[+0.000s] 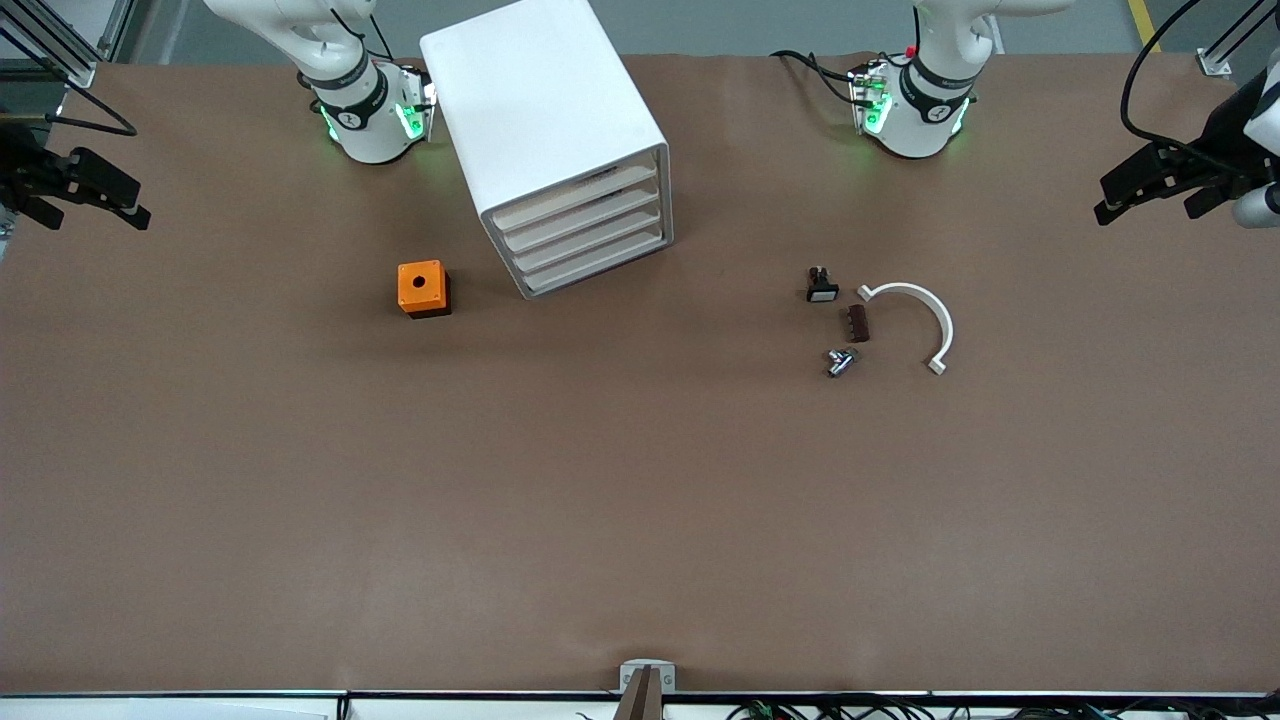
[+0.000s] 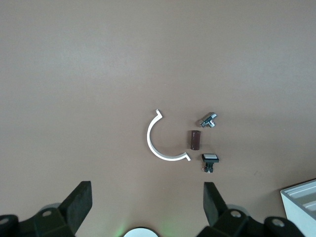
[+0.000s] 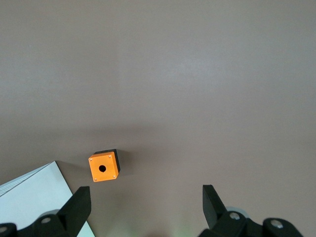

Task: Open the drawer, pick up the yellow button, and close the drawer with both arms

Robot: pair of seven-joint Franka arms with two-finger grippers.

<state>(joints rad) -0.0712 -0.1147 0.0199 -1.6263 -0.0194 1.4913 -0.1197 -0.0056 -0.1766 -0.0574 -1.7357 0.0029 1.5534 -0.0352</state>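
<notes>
Left gripper (image 1: 1140, 190) hangs wide open and empty at the left arm's end of the table; right gripper (image 1: 95, 190) likewise at the right arm's end. Both arms wait. Cabinet (image 1: 545, 120) stands between the bases, all four drawers shut; target drawer (image 1: 578, 215) not yet pulled, button in view, the orange cube on the table. Judgement: one arm should brace the cabinet while the other pulls straight out. Only the right wrist view shows the orange cube (image 3: 103, 167) close up

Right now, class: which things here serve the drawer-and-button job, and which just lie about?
For the job: cabinet with four shut drawers; left gripper; right gripper; orange cube, the button.
Lying about: white arc; black piece; brown block; metal fitting.
</notes>
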